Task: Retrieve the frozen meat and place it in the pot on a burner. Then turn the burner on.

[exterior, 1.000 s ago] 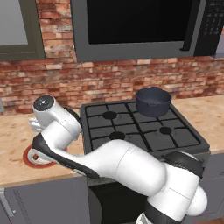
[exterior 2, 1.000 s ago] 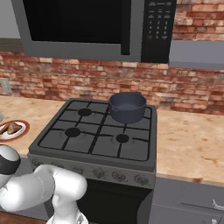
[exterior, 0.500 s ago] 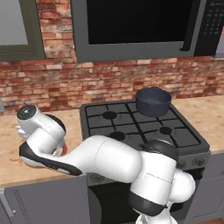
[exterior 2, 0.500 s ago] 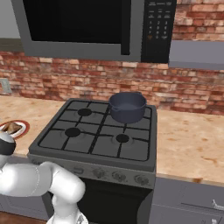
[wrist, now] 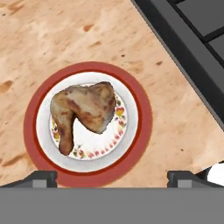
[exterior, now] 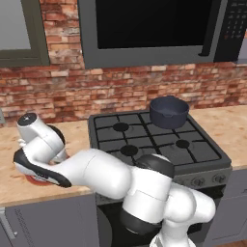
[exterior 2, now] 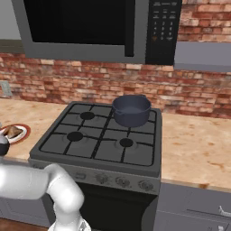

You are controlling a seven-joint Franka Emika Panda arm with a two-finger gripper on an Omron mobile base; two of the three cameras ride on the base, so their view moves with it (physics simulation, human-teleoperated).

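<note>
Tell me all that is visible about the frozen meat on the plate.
The frozen meat is a golden-brown, lumpy chicken piece with a broad body and a thin leg end. It lies flat on the white centre of the red-rimmed plate, which sits on the counter left of the stove. Nothing else touches it; the tool is above it.

Base views flank the stove [exterior: 154, 140]; hand view looks straight down, close, at plate [wrist: 87, 124].

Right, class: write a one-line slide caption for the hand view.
Tool hovers over a golden-brown chicken piece on a round white red-rimmed plate, beside the dark stove edge.
</note>
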